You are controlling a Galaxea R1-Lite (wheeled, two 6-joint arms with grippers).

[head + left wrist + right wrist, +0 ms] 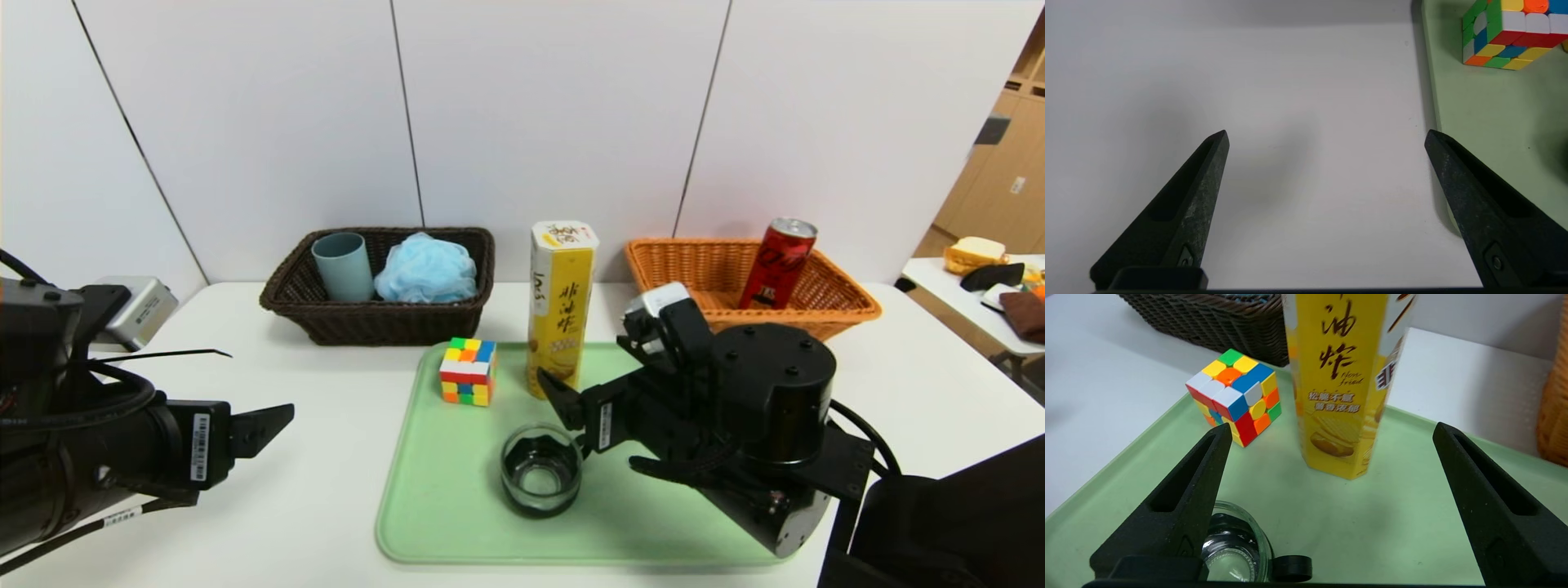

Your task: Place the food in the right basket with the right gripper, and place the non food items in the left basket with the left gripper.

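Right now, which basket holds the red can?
The orange-tan wicker basket holds the red drink can; the dark brown basket holds a cup and sponge instead.

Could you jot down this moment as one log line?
right end effector open, facing snack carton on tray | left end effector open, over table | can in orange basket

Yellow snack carton [1337, 384]: "油炸", "Non-fried"; rest of txt unreadable.

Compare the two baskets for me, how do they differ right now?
The left basket is dark brown; the right basket is orange-tan. The left basket holds a blue-grey cup and blue bath sponge; the right basket holds only a leaning red can. Both are woven rectangles with flared sides.
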